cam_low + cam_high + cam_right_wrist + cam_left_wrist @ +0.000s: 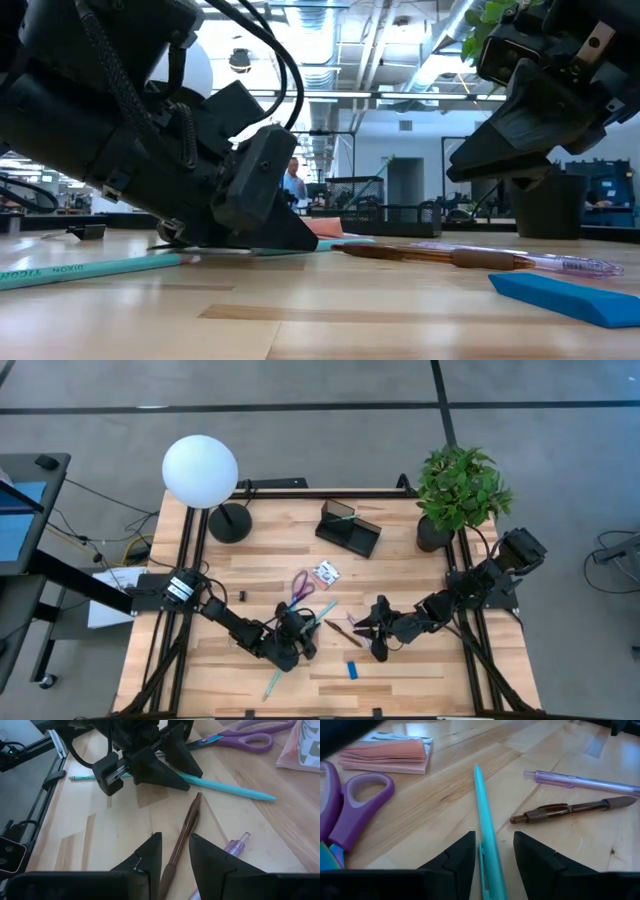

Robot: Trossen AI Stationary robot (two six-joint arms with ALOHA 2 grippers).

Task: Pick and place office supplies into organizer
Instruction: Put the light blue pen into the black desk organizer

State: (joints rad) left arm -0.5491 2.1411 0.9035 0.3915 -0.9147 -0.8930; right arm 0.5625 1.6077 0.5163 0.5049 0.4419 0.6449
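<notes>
A thin teal pen [482,805] lies flat on the wooden table, and my left gripper [494,836] stands open and low with one finger on each side of it, near its rear end. Beside it lie the purple-handled scissors [360,805] and a white patterned packet [327,571]. My right gripper [175,836] is open and hangs above a dark brown pen [189,817], clear of the table in the low view. A pale purple pen [580,781] lies next to the brown one. The black organizer [348,528] stands at the far middle. My left gripper's fingers [462,855] come slanting down along the teal pen [487,852], which lies flat on the table between them. A gap shows on one side. I cannot tell whether the other finger touches the pen.
A blue block [353,670] and a teal pencil [272,682] lie near the front edge. A tiny black piece [241,596] sits left of the scissors. A white globe lamp [200,470] stands far left, a potted plant [455,490] far right.
</notes>
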